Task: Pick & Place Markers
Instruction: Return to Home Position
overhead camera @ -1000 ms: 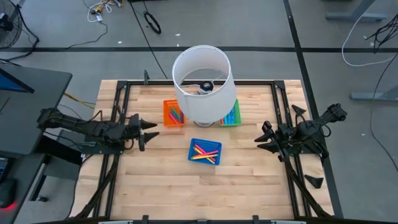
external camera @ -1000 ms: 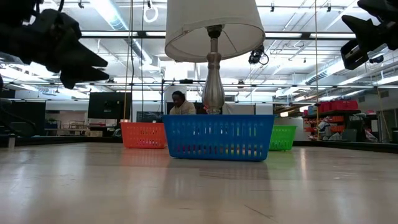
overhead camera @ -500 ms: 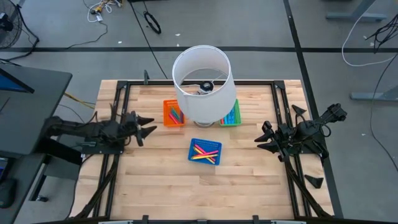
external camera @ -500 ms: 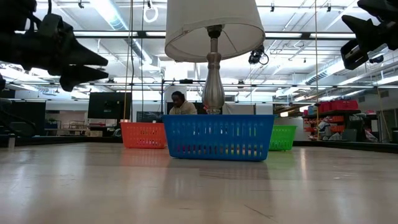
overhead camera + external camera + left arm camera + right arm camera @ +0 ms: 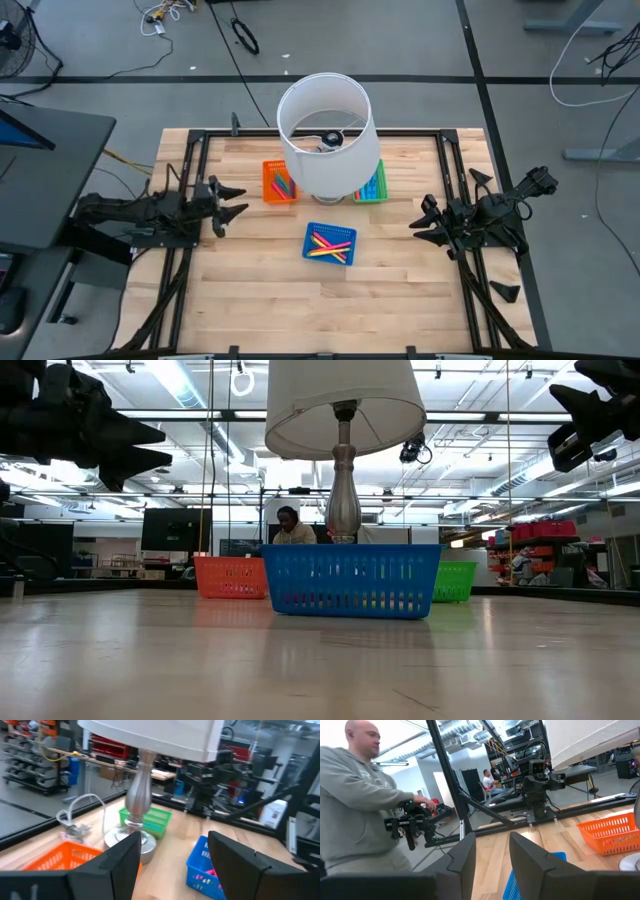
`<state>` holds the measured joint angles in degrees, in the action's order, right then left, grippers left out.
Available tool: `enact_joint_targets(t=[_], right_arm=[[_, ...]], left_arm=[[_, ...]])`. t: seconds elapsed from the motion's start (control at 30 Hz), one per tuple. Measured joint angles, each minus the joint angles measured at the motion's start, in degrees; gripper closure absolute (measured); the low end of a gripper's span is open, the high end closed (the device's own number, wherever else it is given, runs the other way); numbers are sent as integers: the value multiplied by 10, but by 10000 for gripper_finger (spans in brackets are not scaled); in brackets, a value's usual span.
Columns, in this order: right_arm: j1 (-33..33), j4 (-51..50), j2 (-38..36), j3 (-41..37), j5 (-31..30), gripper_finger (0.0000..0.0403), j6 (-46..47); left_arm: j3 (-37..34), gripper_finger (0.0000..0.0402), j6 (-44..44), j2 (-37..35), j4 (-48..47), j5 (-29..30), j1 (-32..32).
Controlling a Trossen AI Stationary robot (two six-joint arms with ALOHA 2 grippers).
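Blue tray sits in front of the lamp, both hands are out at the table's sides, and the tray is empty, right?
No: the high view shows several markers in the blue tray. It does sit in front of the lamp, with the left hand and right hand at the sides of the table.

Markers (image 5: 330, 243) in blue tray (image 5: 308, 240), prob. more in orange tray (image 5: 267, 186).
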<state>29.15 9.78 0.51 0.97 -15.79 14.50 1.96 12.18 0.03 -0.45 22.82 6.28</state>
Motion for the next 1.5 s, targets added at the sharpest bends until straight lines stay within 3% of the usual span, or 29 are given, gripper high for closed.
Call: enact_joint_targets(t=[0.2,0.43,1.5], right_arm=[[0,0,0,0,0,284,0],[0,0,0,0,0,284,0],[0,0,0,0,0,284,0]], left_arm=[[0,165,6,0,0,12,0],[-1,165,95,0,0,12,0],[-1,165,97,3,9,13,0]])
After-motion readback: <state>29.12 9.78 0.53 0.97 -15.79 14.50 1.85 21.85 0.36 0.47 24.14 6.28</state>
